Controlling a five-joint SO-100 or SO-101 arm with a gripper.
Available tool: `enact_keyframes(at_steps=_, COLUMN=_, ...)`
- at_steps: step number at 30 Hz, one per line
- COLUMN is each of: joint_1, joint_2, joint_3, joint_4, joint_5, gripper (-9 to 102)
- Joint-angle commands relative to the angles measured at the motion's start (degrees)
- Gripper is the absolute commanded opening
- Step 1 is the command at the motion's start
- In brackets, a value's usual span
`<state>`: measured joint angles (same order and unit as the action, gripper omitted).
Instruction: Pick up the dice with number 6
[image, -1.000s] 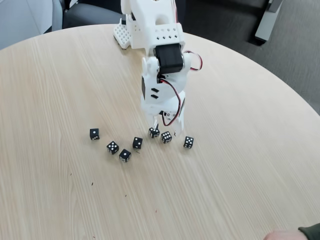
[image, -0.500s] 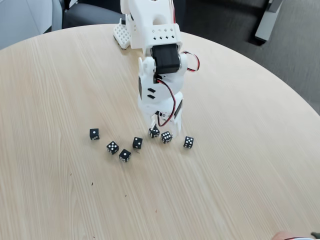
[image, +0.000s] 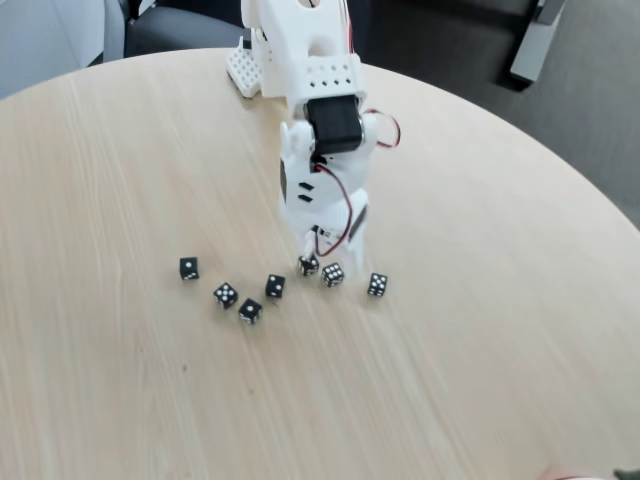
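White arm reaching down over black dice on a round wooden table.
The white two-finger gripper (image: 318, 256) is pointing down at the pale round wooden table (image: 480, 330), its tips sitting just above two small black white-pipped dice (image: 308, 265) (image: 332, 274); whether its jaws are gripping anything is unclear. Five more are lying nearby in a loose row.

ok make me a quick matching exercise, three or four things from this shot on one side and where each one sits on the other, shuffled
Things:
1. end effector
2. leftmost die
3. rightmost die
4. white arm base

Places in the fixed view:
A. far edge of the table
B. alone at the left end of the row
C. down over the dice in mid-row
D. just right of the fingertips

Pairs: 1-C, 2-B, 3-D, 4-A
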<state>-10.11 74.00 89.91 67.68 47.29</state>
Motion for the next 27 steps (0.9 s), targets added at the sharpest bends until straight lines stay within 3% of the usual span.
enact_keyframes(at_steps=1, joint_1=0.44, joint_2=-1.58, joint_3=-0.88, joint_4=0.44, joint_5=1.85, gripper=19)
enact_keyframes(at_steps=18, joint_1=0.53, joint_2=-2.46, joint_3=-0.97, joint_4=-0.26, joint_5=13.45, gripper=19)
enact_keyframes(at_steps=27, joint_1=0.44, joint_2=-1.14, joint_3=-1.76, joint_4=0.35, joint_5=14.15, gripper=19)
